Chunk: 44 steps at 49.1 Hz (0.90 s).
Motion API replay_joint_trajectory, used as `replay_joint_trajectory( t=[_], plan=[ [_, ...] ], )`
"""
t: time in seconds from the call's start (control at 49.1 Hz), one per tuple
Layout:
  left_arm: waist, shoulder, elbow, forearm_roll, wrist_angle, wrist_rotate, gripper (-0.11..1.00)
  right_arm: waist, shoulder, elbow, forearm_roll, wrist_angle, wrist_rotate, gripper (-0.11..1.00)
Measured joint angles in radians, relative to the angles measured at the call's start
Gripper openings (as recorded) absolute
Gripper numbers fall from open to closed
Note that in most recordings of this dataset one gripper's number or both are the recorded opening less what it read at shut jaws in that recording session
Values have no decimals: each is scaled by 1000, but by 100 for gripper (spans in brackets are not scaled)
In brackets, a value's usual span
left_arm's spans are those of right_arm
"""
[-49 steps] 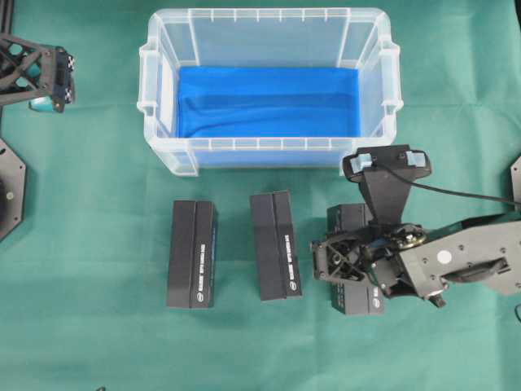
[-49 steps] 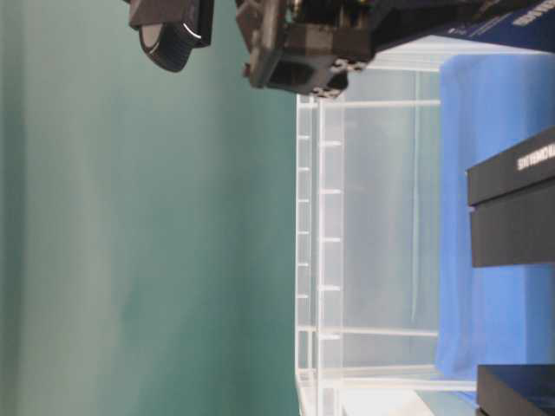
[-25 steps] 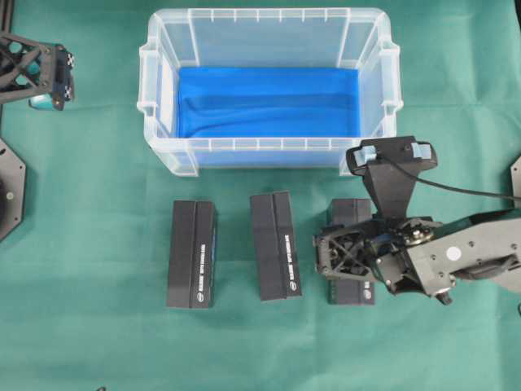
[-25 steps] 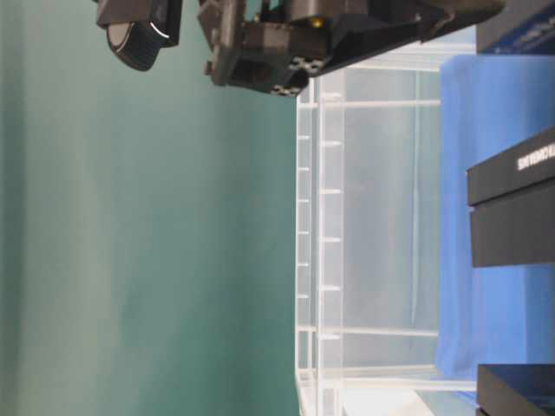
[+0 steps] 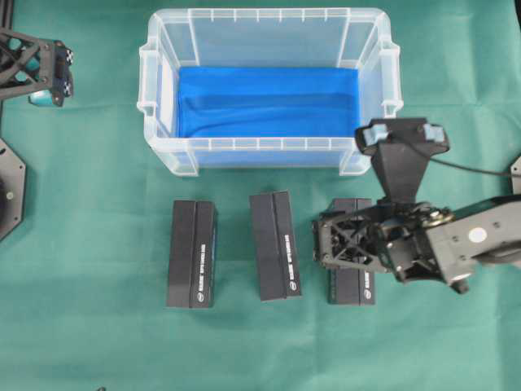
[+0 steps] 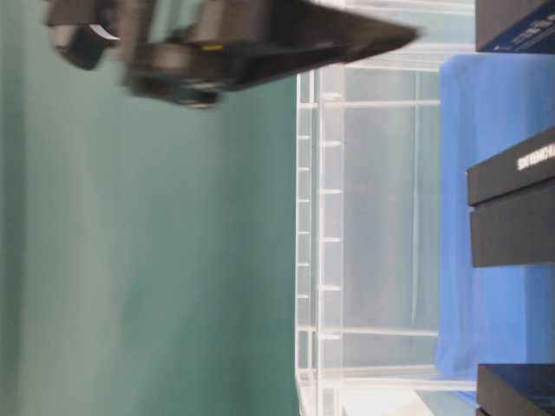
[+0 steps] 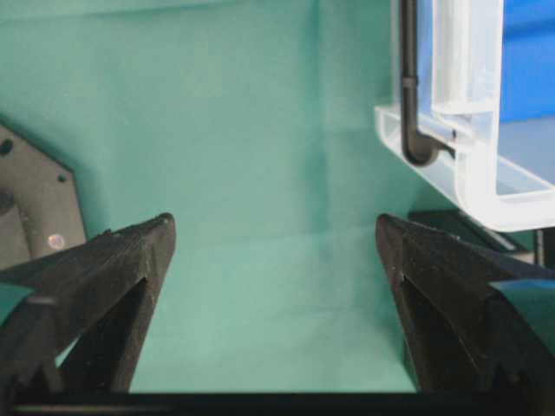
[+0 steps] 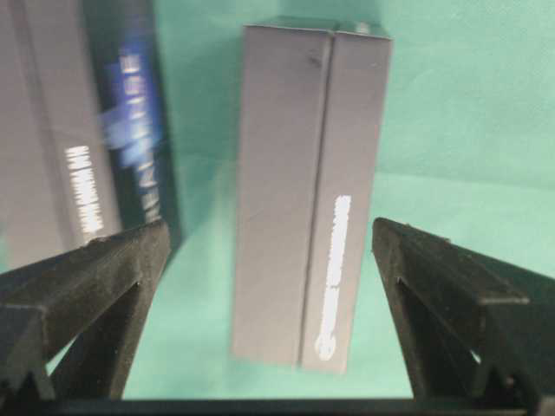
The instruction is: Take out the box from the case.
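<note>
1. At the far left of the overhead view, the left gripper (image 5: 49, 77) hangs over the green cloth (image 5: 89, 342), well apart from the case. Its fingers (image 7: 113, 277) are spread wide with nothing between them.
2. The case (image 5: 163, 49) sits at the top centre. Only its blue lining (image 5: 269, 102) shows inside; no box is visible in it.
3. Three black boxes lie in a row on the cloth in front of the case: the left box (image 5: 192, 254), the middle box (image 5: 275, 246) and the right box (image 5: 352, 281).
4. The right gripper (image 5: 319, 244) is above the right box and partly covers it. Its fingers (image 8: 95, 295) are wide apart and grip nothing; the wrist view shows two boxes lying on the cloth ahead of them.
5. Judgement: the right box appears set down and released, so the step in hand is clearing away.
6. To do it well, lift straight up with the fingers kept apart, so neither tip drags the right box or nudges the middle box beside it.
7. Only then swing aside, keeping the wrist camera (image 5: 400, 138) clear of the case's near rim, which it is close to.
</note>
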Motion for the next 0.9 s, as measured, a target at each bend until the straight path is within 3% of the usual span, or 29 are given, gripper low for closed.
replay_joint_trajectory(
  t=[0.183,0.427,0.733,0.895],
  plan=[
    [2,0,0,0,0,2,98,-2,-43,-86,0,106,-20,95],
    [3,0,0,0,0,2,98,-5,-64,-221,0,275,-103,95],
    [3,0,0,0,0,2,98,-23,-64,-230,3,287,-118,95],
    [3,-2,0,0,0,0,98,-9,-106,-179,41,287,-100,95]
  ],
)
